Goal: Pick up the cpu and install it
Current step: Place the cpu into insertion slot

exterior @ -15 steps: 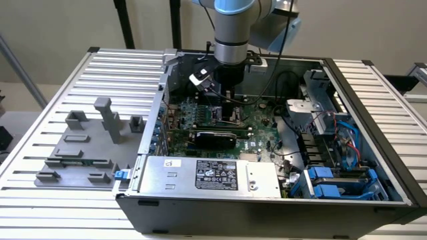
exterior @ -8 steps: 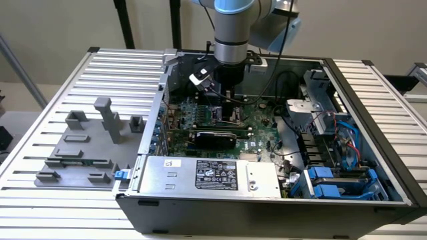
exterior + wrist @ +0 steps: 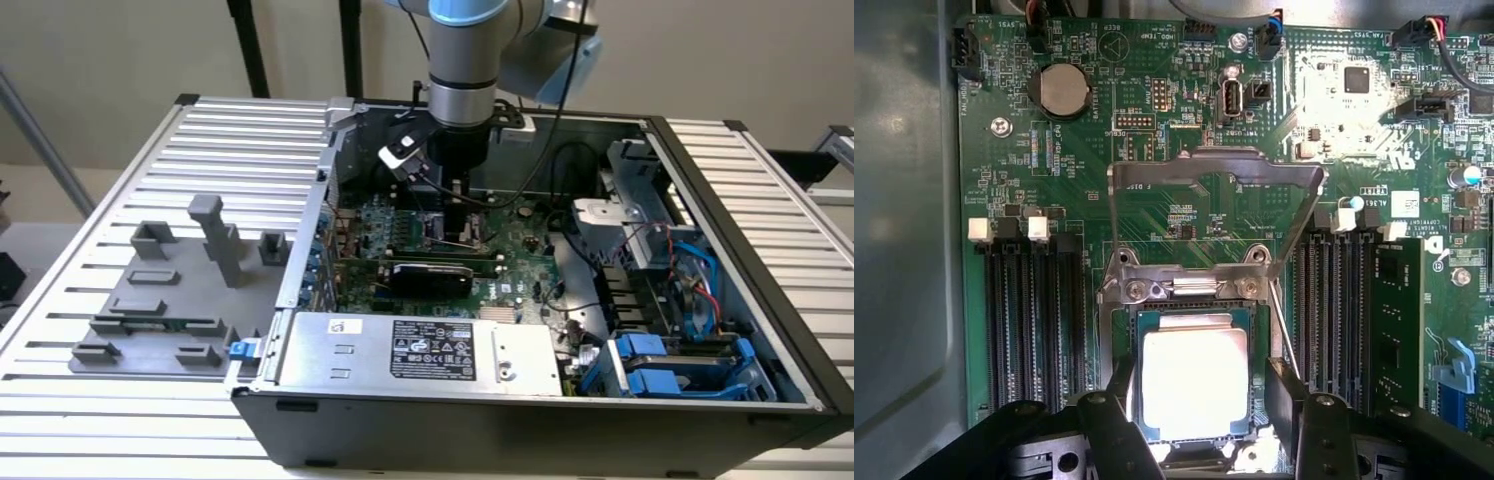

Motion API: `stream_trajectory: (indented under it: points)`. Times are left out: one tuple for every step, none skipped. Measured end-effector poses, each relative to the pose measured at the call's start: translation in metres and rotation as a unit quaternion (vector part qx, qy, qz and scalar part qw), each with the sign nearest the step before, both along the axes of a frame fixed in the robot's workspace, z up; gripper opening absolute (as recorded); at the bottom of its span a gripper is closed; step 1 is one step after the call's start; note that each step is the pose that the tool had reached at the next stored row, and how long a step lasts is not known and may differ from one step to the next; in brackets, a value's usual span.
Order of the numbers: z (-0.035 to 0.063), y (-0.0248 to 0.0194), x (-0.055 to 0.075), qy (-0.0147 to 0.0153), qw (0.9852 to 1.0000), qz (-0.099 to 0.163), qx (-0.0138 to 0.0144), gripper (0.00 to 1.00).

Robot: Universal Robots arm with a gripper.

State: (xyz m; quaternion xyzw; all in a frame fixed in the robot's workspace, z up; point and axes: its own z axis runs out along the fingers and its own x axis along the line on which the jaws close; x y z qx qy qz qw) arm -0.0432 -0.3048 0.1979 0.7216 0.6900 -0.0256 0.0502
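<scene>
Inspection of workstation: the gripper (image 3: pixel 451 205) of the single arm hangs low inside the open computer case (image 3: pixel 534 425), directly over the motherboard (image 3: pixel 527 262).

Wrist view: the cpu (image 3: pixel 1194 385) lies flat in its socket (image 3: pixel 1122 322) on the motherboard, silvery top facing up. The socket's metal load plate (image 3: pixel 1214 170) stands swung up and clear of the chip. The claw is released: its two dark fingers (image 3: pixel 1122 385) are spread and straddle the cpu, one on each opposite side. One finger sits close against the chip's edge, and contact there cannot be confirmed. A visible gap separates the other finger from the chip. The cpu is not grasped.

Memory slots (image 3: pixel 1029 310) flank the socket, and a memory module (image 3: pixel 1395 330) is seated on one side. A coin cell battery (image 3: pixel 1060 88) sits further up the board.

Exterior view: a long black expansion card (image 3: pixel 427 272) lies across the board in front of the gripper. The power supply (image 3: pixel 414 350) occupies the case's near edge. Grey fixture blocks (image 3: pixel 174 290) stand on the slatted table (image 3: pixel 80 400) outside the case, on the exterior view's left
</scene>
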Motion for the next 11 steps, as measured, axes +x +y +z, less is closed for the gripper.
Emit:
stream_trajectory:
  points:
    - [0.0001,0.0000,0.0000,0.0001,1.0000,0.000,-0.0001,0.62]
    - [0.0001,0.0000,0.0000,0.0001,1.0000,0.000,-0.0001,0.62]
    - [0.0001,0.0000,0.0000,0.0001,1.0000,0.000,-0.0001,0.62]
    - [0.0001,0.0001,-0.0001,0.0001,1.0000,0.000,0.0000,0.62]
    - [0.0001,0.0001,-0.0002,0.0001,1.0000,0.000,0.0000,0.62]
    - [0.0001,0.0002,-0.0002,0.0001,1.0000,0.000,0.0003,0.62]
    - [0.0000,0.0002,-0.0002,0.0000,1.0000,0.000,0.0008,0.62]
    - [0.0001,0.0002,-0.0003,0.0001,1.0000,0.000,0.0013,0.62]
    - [0.0002,0.0002,-0.0004,0.0001,1.0000,0.000,0.0020,0.62]
    - [0.0002,0.0002,-0.0004,0.0001,1.0000,0.000,0.0030,0.62]
    - [0.0002,0.0002,-0.0003,0.0001,1.0000,0.000,0.0043,0.62]
